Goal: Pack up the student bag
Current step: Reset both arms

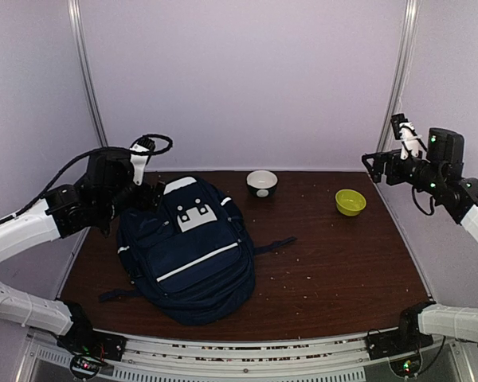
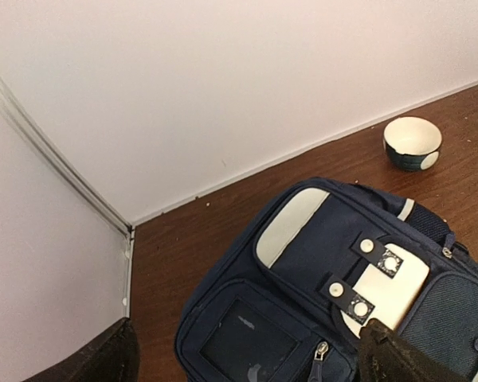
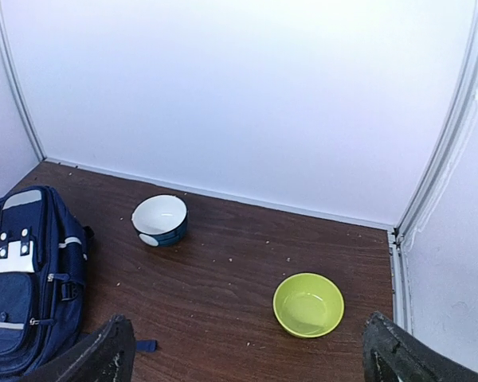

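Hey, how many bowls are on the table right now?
2. A dark blue bowl, white inside, near the back wall; a green bowl to its right. The backpack might hide others.

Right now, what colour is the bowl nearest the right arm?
The bowl is lime green; the right wrist view shows it best.

- back wall [image 1: 247,79] plain, matte, pale lilac-white; both side walls [image 1: 24,95] the same
- thin metal strip [image 1: 86,72] runs up each back corner
- table [image 1: 334,263] dark brown wood grain, meets the walls on three sides
- pale specks [image 1: 291,278] scattered over the wood
- light soft, even
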